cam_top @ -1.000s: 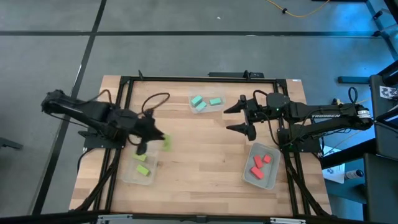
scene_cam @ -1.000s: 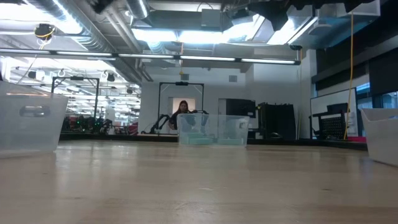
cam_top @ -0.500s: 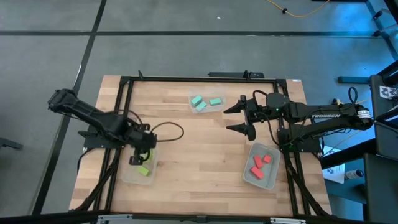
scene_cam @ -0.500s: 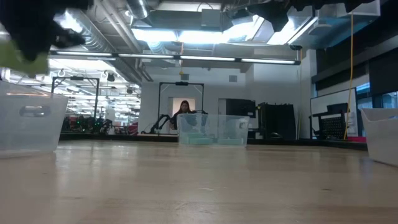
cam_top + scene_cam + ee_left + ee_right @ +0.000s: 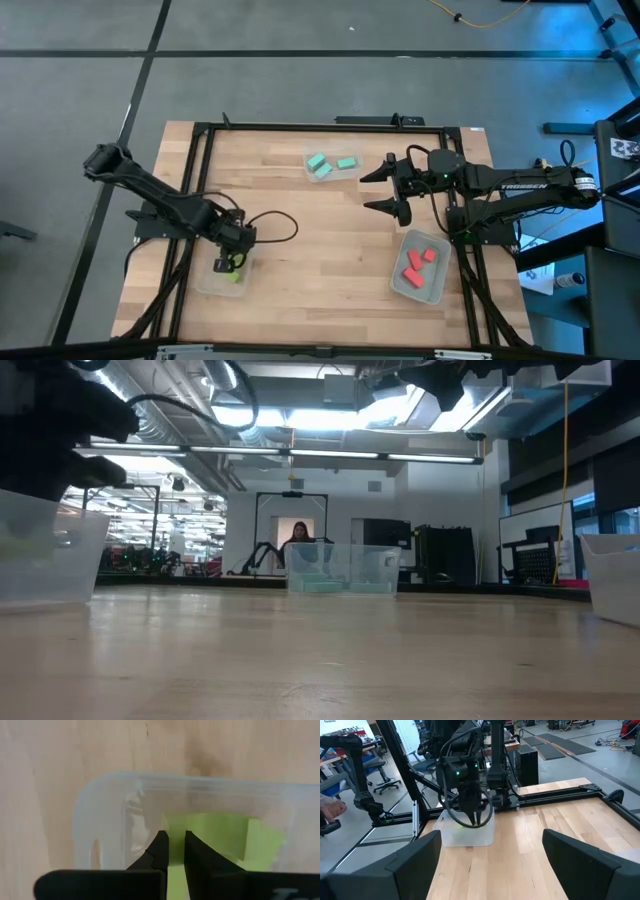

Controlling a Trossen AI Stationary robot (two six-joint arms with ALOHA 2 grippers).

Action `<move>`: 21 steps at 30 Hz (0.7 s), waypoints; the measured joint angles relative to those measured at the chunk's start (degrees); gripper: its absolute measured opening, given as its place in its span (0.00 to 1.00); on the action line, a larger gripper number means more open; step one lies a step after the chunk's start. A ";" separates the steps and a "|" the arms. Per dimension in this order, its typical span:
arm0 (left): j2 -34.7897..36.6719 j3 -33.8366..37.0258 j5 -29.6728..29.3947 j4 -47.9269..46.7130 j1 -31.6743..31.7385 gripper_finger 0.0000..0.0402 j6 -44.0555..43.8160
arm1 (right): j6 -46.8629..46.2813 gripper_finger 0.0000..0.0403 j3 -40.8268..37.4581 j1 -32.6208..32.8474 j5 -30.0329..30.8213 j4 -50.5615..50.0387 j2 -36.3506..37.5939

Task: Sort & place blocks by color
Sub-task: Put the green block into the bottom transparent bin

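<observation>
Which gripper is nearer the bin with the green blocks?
Left. The left gripper is down in the bin among the green blocks. The right gripper waits open across the table, near the teal bin.

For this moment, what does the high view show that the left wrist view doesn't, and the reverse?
Only the high view: the open right pincer waiting mid-table, the clear plastic bin of teal blocks and the grey bin of red-orange blocks. Only the left wrist view: the left pincer's fingers nearly together, pinching a lime block. Both: the clear plastic bin of lime yellow-green blocks.
</observation>
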State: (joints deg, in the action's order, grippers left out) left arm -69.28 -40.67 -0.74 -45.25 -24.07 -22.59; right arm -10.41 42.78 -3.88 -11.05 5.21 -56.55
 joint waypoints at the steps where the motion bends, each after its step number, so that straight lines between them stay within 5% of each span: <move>1: -0.62 0.15 -0.02 0.26 0.01 0.06 0.24 | 0.00 0.87 0.00 0.00 0.00 0.02 0.00; 11: -6.27 0.22 -0.28 -0.32 0.02 0.06 1.05 | -0.01 0.87 0.00 0.00 0.00 0.04 0.00; 21: -7.23 0.22 -0.50 -0.41 0.02 0.18 0.99 | 0.00 0.87 0.00 0.00 0.00 0.04 0.00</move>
State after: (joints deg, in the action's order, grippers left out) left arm -76.51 -40.45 -1.23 -45.66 -24.05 -21.60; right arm -10.41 42.78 -3.88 -11.05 5.26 -56.55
